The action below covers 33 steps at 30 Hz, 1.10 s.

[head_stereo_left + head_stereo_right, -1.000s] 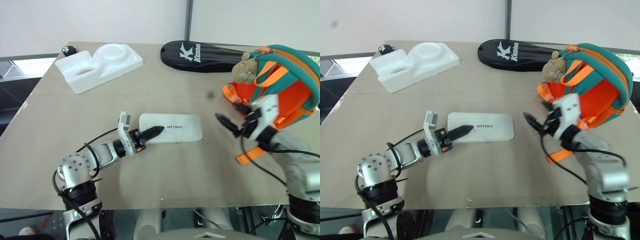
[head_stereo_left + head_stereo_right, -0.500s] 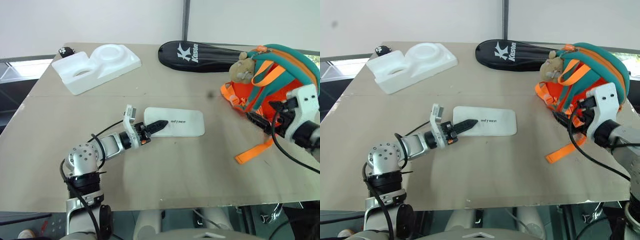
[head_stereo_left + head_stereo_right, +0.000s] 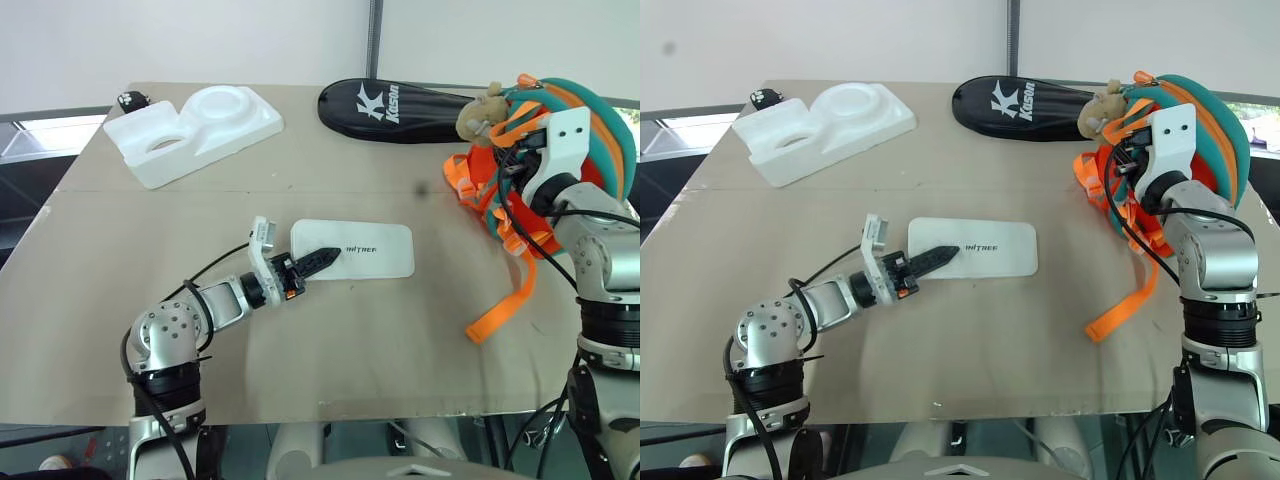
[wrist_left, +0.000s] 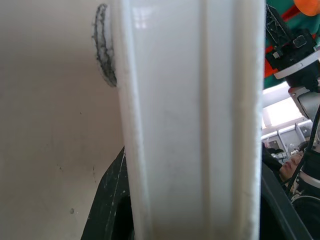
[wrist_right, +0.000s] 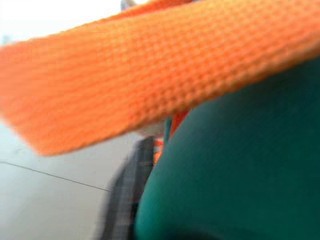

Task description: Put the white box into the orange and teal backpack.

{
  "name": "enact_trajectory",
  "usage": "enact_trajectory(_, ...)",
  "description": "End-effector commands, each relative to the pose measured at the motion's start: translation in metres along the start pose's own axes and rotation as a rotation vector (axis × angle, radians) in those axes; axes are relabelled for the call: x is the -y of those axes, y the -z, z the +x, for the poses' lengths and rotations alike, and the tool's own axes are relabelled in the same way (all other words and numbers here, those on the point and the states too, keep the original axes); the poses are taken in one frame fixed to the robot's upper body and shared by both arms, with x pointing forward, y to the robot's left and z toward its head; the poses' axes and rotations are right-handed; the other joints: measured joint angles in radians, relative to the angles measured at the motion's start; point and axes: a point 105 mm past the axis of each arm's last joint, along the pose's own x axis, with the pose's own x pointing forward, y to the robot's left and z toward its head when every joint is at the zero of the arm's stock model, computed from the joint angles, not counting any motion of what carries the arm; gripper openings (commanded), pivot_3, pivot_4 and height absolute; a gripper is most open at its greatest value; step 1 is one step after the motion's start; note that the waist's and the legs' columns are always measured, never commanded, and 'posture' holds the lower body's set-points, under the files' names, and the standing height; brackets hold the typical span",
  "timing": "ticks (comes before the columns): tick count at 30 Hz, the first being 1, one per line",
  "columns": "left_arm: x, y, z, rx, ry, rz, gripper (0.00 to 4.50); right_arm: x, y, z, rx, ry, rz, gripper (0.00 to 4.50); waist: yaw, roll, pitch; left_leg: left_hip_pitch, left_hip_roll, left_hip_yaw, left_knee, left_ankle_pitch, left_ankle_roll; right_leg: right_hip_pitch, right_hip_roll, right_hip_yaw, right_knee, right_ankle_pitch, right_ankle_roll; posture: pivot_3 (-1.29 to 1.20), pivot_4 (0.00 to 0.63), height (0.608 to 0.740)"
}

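Observation:
The white box is held flat just above the table's middle, lettering up. My left gripper is shut on its left end; in the left wrist view the box stands edge-on between the black fingers. The orange and teal backpack stands at the right edge with a beige plush bear at its top. My right gripper is pushed in among its straps, fingertips hidden. The right wrist view has an orange strap and teal fabric pressed close.
A white foam tray sits at the back left with a small black object behind it. A long black racket case lies along the back edge. One loose orange strap trails onto the table in front of the backpack.
My right gripper went from open beside the backpack's front up into its straps and shut there; the backpack now stands more upright. The left gripper stayed on the box.

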Motion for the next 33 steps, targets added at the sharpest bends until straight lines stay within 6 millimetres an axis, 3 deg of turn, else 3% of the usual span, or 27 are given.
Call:
enact_trajectory(1,0.0,-0.026,-0.01,0.143,-0.043,0.08,1.08,-0.02,-0.044,0.0,0.191,-0.141,-0.03,0.06,-0.002,0.0,0.0,0.0,0.0,0.0,0.0,0.0,0.0,0.0,0.0,0.0,0.0,0.0,0.0,0.0,0.15,0.74)
enact_trajectory(9,-0.007,-0.092,-0.036,0.442,-0.155,0.174,1.08,-0.091,-0.1,-0.027,0.419,-0.618,0.071,0.06,-0.015,0.001,0.001,-0.001,0.001,-0.001,0.0,0.0,0.0,-0.001,0.002,0.0,0.001,0.0,0.0,0.0,0.15,0.74)
enact_trajectory(14,0.01,-0.125,-0.067,0.517,-0.195,0.341,1.08,-0.129,-0.115,-0.072,0.453,-0.96,0.147,0.06,-0.016,0.001,0.002,-0.013,0.002,-0.003,0.0,0.0,0.0,-0.01,0.0,-0.004,0.001,0.0,0.0,0.0,0.15,0.74)
enact_trajectory(17,0.03,-0.135,-0.083,0.526,-0.191,0.453,1.08,-0.137,-0.103,-0.075,0.388,-0.996,0.124,0.06,-0.013,0.001,0.002,-0.016,0.002,-0.004,0.0,0.0,0.0,-0.011,-0.001,-0.006,0.0,0.0,0.0,0.0,0.15,0.74)
enact_trajectory(21,0.073,-0.129,-0.097,0.481,-0.034,0.606,1.08,-0.142,-0.066,-0.065,0.249,-0.983,0.067,0.06,0.001,0.0,0.002,-0.015,0.001,-0.003,0.0,0.0,0.0,-0.01,-0.002,-0.007,-0.005,0.0,0.0,0.0,0.15,0.74)
enact_trajectory(26,0.111,-0.116,-0.12,0.43,0.182,0.615,1.08,-0.14,-0.053,-0.069,0.199,-1.008,0.063,0.06,0.002,0.0,0.002,-0.012,0.001,-0.004,0.002,0.0,0.0,-0.01,-0.003,-0.007,0.0,0.0,0.0,0.0,0.15,0.74)
enact_trajectory(33,0.124,-0.116,-0.142,0.378,0.287,0.568,1.08,-0.126,-0.045,-0.069,0.166,-0.986,0.049,0.06,0.003,0.0,0.002,-0.009,0.002,-0.005,0.006,0.0,0.0,-0.005,-0.001,-0.008,0.001,-0.002,-0.003,0.0,0.15,0.74)
